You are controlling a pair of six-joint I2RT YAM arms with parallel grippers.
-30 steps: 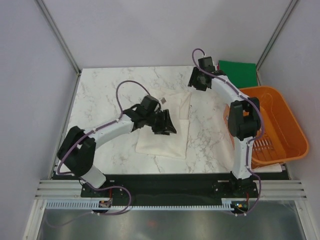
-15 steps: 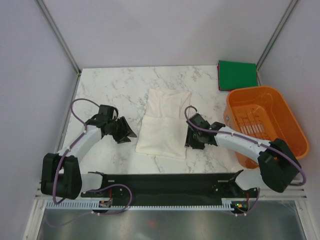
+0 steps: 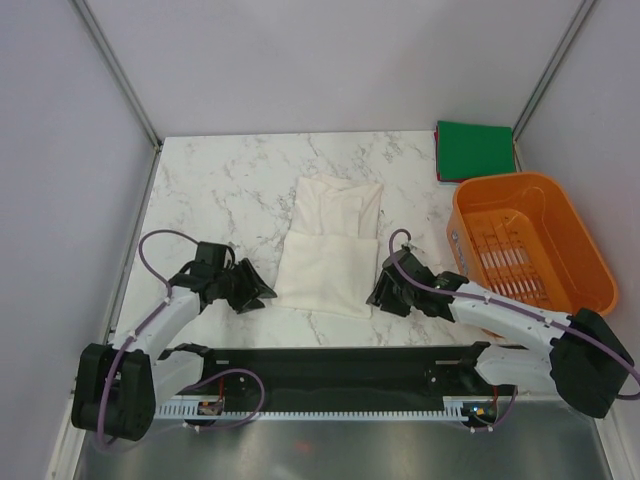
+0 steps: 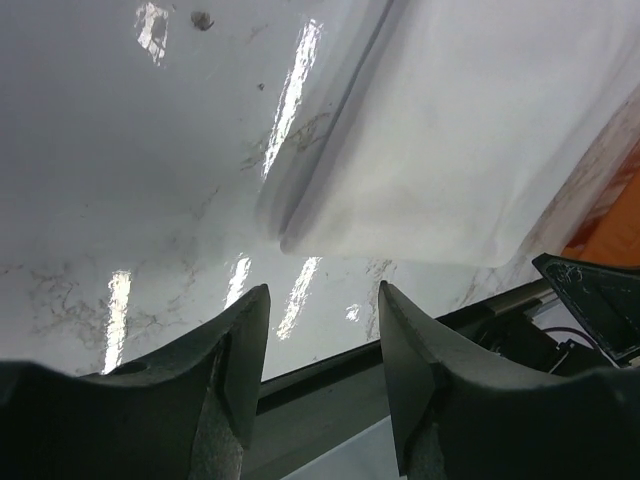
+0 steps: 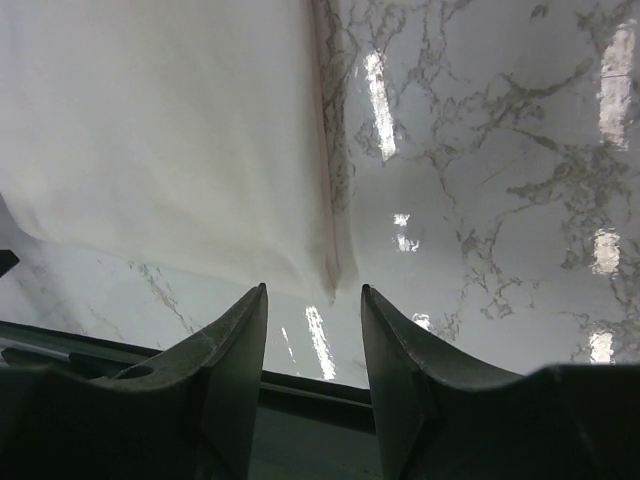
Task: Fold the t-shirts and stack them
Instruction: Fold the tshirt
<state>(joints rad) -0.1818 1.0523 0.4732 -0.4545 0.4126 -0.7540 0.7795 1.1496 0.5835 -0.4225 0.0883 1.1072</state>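
The soft cream-white cloth t-shirt (image 3: 325,255) lies flat in the middle of the marble-patterned table (image 3: 220,185), already narrowed to a long panel running from mid-table towards the near edge. A crosswise line runs halfway along it. The plain dark green t-shirt (image 3: 475,150), folded square, sits at the far right corner, well apart from the white one.

The left gripper (image 3: 260,291) is low over the table just beside the white shirt's near left corner, and the right gripper (image 3: 380,294) is just beside its near right corner. In both wrist views the fingers stand spread with nothing between them, each gap aimed at its own corner of the cloth.

As I judge it, the step in hand is the crosswise fold of the white shirt. The arms are placed to take the near hem but have not gripped it. Next, each lower finger should slip under its corner and pinch every layer there. Then the two arms should lift evenly and carry the hem towards the far end — an uneven pull would skew the fold. Stacking with the green shirt remains to be done.

The orange slatted plastic basket (image 3: 596,262) stands along the right edge, just nearer than the green shirt — only its slatted floor shows inside.
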